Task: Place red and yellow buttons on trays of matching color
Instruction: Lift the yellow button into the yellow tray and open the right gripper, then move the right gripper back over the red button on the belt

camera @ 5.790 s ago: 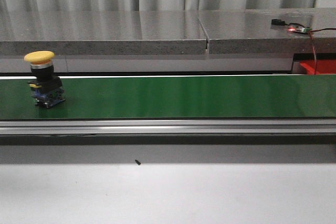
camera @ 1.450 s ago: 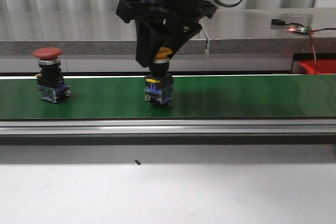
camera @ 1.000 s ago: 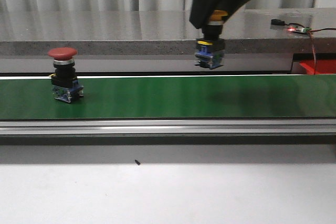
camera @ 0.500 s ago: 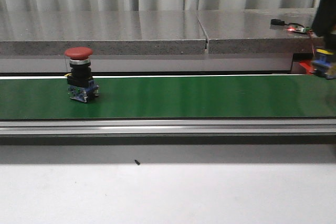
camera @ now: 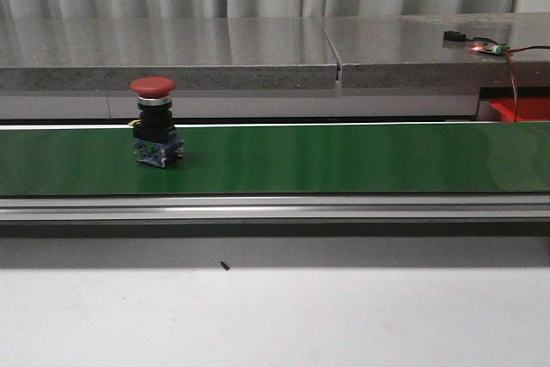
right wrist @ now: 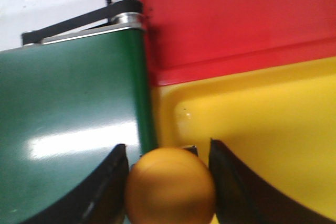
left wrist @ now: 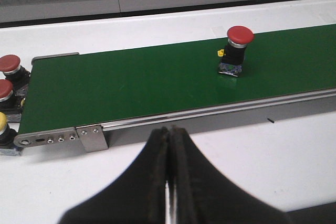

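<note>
Hanging over the far end of the green conveyor belt [right wrist: 68,129], the right gripper [right wrist: 169,177] holds a yellow button [right wrist: 169,186] by its cap, its jaws closed against either side. Below it lie one yellow tray [right wrist: 252,129] and, just beside that, one red tray [right wrist: 226,19]; the button sits above the edge where belt meets yellow tray. Neither arm appears in the front view.

The left gripper [left wrist: 169,182] is poised over the white table [left wrist: 252,166] in front of the belt, its jaws pressed together with nothing between them.

One red button [camera: 155,122] stands upright on the belt, left of centre in the front view. At the belt's near end, off the belt, the left wrist view shows three more buttons: two red-capped [left wrist: 9,64] and one yellow-capped [left wrist: 2,125], partly cut off by the frame edge.
</note>
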You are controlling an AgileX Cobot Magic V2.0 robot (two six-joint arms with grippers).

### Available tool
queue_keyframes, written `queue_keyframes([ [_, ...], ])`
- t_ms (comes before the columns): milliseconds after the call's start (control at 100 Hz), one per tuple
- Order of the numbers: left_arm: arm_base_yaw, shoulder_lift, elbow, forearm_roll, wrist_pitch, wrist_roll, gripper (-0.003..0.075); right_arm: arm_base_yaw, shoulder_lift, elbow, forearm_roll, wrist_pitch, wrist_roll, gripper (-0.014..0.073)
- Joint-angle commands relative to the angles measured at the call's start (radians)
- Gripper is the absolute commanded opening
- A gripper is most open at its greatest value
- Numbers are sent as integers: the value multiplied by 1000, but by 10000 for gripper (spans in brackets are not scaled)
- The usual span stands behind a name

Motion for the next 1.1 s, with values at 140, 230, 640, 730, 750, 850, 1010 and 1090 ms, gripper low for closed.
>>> queue_keyframes([
  [140, -9, 11, -26, -10, -68, 2, -19, -45, 12, -11, 15, -93, 11, 182],
  [230, -9, 11, -26, -10, -68, 2, -18, -45, 57, -11, 20, -126, 11, 182],
  [640, -9, 11, -26, -10, -68, 2, -19, -45, 205, -11, 63, -173, 11, 272],
  [730, -9, 11, -26, -10, -68, 2, -19, -45, 201, -11, 63, -178, 11, 412],
  [750, -9, 11, -26, -10, -68, 2, -19, -45, 200, -11, 64, -178, 11, 446],
  [850, -9, 11, -26, -10, -68, 2, -19, -45, 200, -11, 64, -176, 11, 549],
  [1010, -9, 11, -26, -10, -68, 2, -19, -45, 188, -11, 64, -176, 11, 549],
  [1090, -9, 11, -26, -10, -68, 2, -19, -45, 165, -11, 64, -177, 11, 549],
])
